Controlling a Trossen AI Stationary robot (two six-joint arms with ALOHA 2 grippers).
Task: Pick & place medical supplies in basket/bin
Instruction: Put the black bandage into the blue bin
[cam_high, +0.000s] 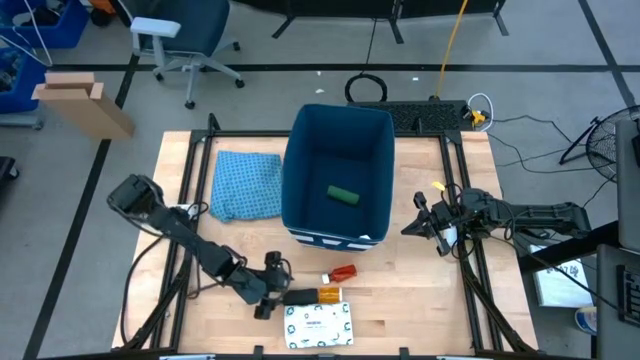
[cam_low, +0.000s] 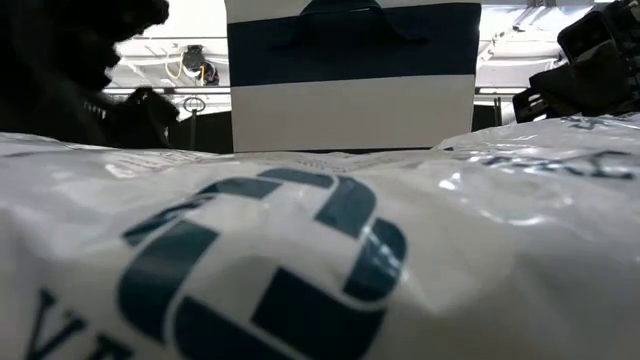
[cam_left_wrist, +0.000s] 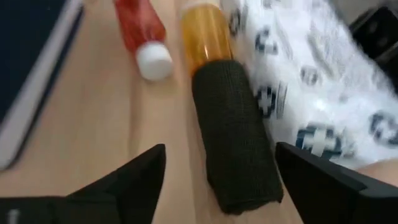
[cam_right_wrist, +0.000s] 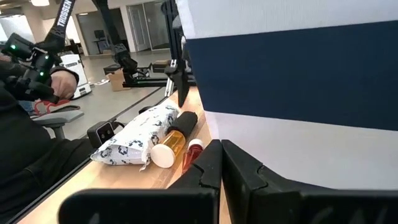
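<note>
Though the high view alone lets us see into the bin (cam_high: 337, 160), where the green cylinder (cam_high: 344, 195) lies on its floor, the left wrist view shows us the left gripper (cam_left_wrist: 217, 171) with fingers spread apart on either side of the dark wrap roll, the orange bottle just beyond it. Beside it lie the red tube (cam_high: 341, 273) and the white packet (cam_high: 318, 325), near the surface's front edge. We read only "TROSSEN" on an arm in the right wrist view. The right gripper (cam_high: 415, 225), fingers together, hovers by the bin's striped end.
</note>
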